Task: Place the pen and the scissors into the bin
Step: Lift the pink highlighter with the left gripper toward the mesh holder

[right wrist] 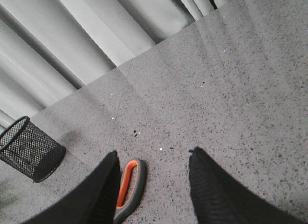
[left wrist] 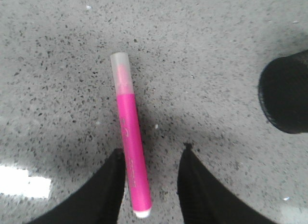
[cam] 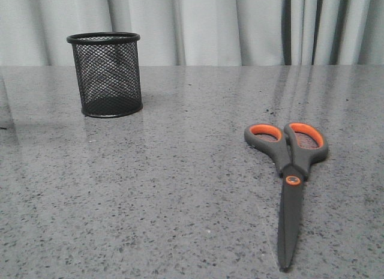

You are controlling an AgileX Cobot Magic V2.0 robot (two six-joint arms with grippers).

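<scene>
Setting: a grey speckled tabletop before pale curtains; neither arm shows in the front view.

Bin: the black mesh bin stands upright at the far left of the tabletop, with nothing visible through its mesh.

Scissors: the scissors lie flat and closed at the near right, orange-lined loops toward the far side, blade tips pointing near, well apart from the bin.

Pen: the pink pen does not appear in the front view; only the left wrist camera shows it, lying flat on the tabletop, pale cap end pointing away from the tool.

Left tool: the left tool hangs over the pen with its jaws part open; the pen's near end lies just beside one finger, not clamped.

Right tool: the right tool is about half open, holding nothing, pointing nearly level across the table, short of the scissors, one loop of which shows beside a finger in its view.

Step in hand: by the look of it, the opening grasp, with both things still on the tabletop and nothing binned.

Next move: the left tool probably needs to centre across the pen's barrel, drop and close, then carry it over the bin rim and tip it upright to drop in.
</scene>
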